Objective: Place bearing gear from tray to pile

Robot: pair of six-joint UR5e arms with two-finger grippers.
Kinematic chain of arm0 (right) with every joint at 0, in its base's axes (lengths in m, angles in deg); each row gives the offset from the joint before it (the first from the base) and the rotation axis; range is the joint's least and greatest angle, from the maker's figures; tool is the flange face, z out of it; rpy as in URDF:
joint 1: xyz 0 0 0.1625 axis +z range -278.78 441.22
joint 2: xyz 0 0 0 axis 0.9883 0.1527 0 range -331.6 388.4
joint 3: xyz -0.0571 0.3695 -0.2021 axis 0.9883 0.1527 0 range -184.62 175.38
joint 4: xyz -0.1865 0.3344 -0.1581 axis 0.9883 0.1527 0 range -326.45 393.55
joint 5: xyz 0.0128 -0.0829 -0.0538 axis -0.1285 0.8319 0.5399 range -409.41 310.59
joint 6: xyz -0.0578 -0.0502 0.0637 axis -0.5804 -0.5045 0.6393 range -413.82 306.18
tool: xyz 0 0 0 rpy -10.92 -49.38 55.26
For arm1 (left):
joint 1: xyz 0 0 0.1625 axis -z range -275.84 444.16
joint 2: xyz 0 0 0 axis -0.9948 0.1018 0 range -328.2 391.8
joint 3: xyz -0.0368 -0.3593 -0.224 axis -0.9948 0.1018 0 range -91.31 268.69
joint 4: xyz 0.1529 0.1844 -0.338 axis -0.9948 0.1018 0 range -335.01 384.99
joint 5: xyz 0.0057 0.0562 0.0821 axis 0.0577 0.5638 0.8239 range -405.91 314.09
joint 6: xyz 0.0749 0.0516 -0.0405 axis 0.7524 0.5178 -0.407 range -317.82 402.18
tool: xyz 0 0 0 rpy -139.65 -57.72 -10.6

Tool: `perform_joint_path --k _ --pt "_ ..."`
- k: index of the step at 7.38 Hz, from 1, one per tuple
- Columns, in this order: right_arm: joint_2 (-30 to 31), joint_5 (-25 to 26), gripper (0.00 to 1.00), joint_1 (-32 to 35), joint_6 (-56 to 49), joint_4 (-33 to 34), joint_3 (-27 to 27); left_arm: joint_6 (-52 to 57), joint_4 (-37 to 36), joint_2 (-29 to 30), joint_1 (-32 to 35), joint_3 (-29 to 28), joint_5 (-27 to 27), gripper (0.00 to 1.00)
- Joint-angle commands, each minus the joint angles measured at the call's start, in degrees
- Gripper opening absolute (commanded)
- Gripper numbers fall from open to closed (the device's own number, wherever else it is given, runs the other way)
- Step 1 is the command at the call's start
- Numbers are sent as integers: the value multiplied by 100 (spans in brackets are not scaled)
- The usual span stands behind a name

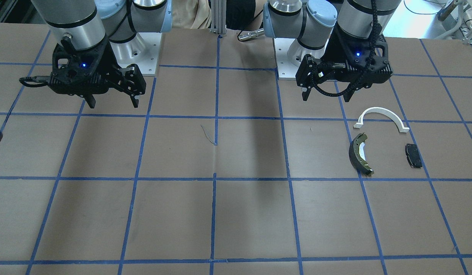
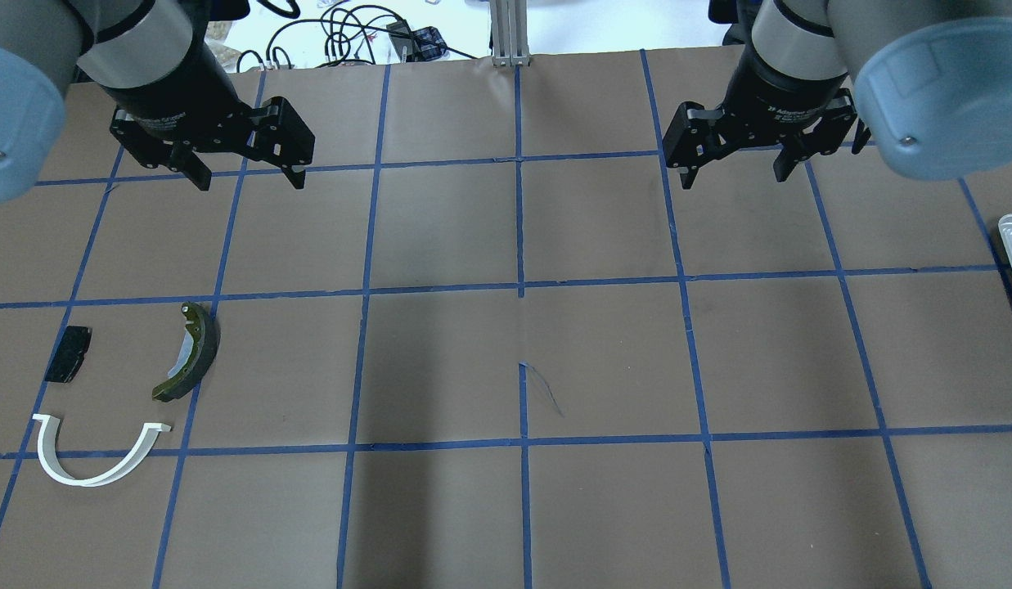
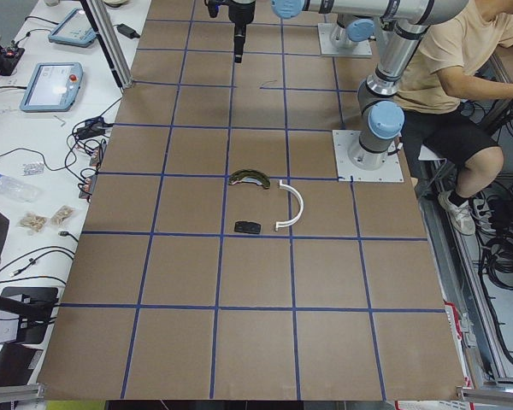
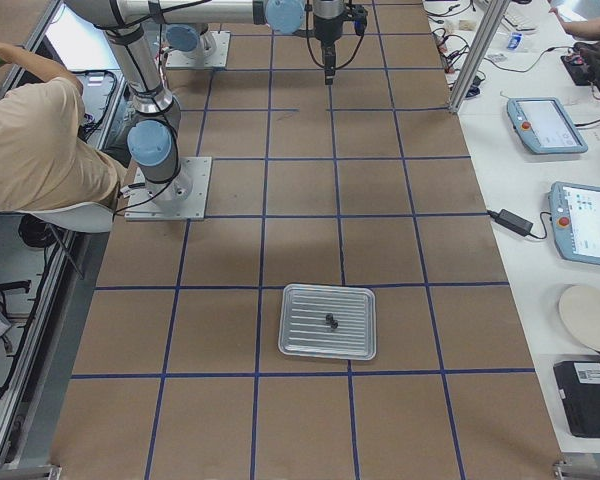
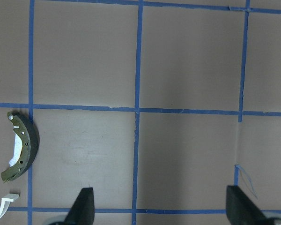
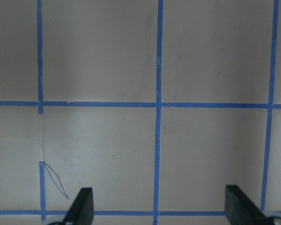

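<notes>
Fingers of left gripper are spread wide with nothing between them, hovering above the table. The right gripper is the same, agape and empty. Both wrist views confirm tips far apart over the blue tape grid. The pile lies on the robot's left side: white arch, brake shoe and black pad, near each other but not touching. The left wrist view catches only the brake shoe and one end of the white arch; the right wrist view shows bare table. The bearing gear shows only in the exterior right view, a small dark part lying in the tray on the robot's right. The overhead view catches just the tray's edge.
</notes>
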Motion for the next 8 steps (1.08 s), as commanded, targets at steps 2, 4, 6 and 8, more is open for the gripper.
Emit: perform_joint_path --k 2,4,6,8 --pt "-20 -35 100 -47 13 22 14 0 112 -17 -14 15 -180 100" --pt "-194 -8 100 -868 -171 93 -30 26 112 -26 -14 15 -162 100" --pt "-257 -61 100 -2196 -1131 240 -153 44 112 -34 -14 15 -171 100" --pt "-773 18 100 -3040 -1541 977 -162 52 112 -43 -31 15 -145 100"
